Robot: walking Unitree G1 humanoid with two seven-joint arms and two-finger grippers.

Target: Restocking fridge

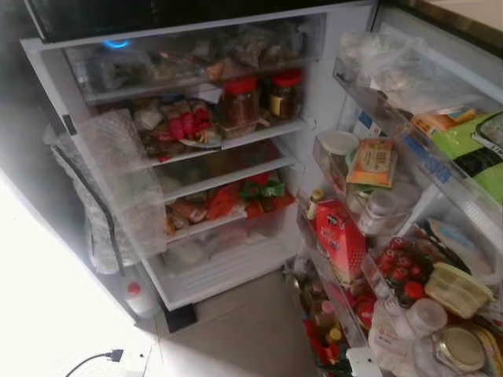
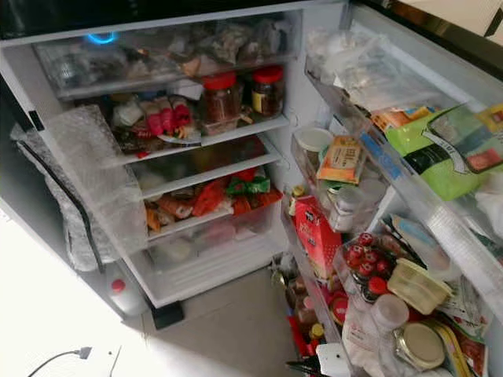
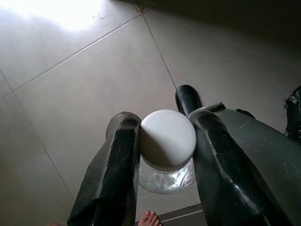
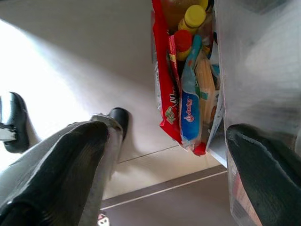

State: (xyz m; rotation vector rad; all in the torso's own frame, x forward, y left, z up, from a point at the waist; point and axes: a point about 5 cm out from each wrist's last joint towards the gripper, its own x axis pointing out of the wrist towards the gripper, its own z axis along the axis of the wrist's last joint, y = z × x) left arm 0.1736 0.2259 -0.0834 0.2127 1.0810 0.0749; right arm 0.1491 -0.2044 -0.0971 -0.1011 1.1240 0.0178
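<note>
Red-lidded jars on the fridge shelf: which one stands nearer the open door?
The right-hand jar, holding darker contents; its twin stands to its left, further from the door.

- The fridge (image 1: 330, 47) stands open; its shelves are packed, with two red-lidded jars (image 1: 263, 96) near the front edge of the upper shelf (image 1: 259, 135).
- The bottom shelf (image 1: 228, 263) shows bare room along its front edge.
- The door racks (image 2: 409, 188) are crammed with packets and tubs; a red carton (image 1: 339, 236) juts out.
- The floor (image 1: 236, 338) before the fridge lies open, apart from a black cable (image 1: 98, 360) on the left.
- The right tool (image 4: 164, 155), fingers spread, hangs close beside the lowest door rack's bottles (image 4: 188, 28).
</note>
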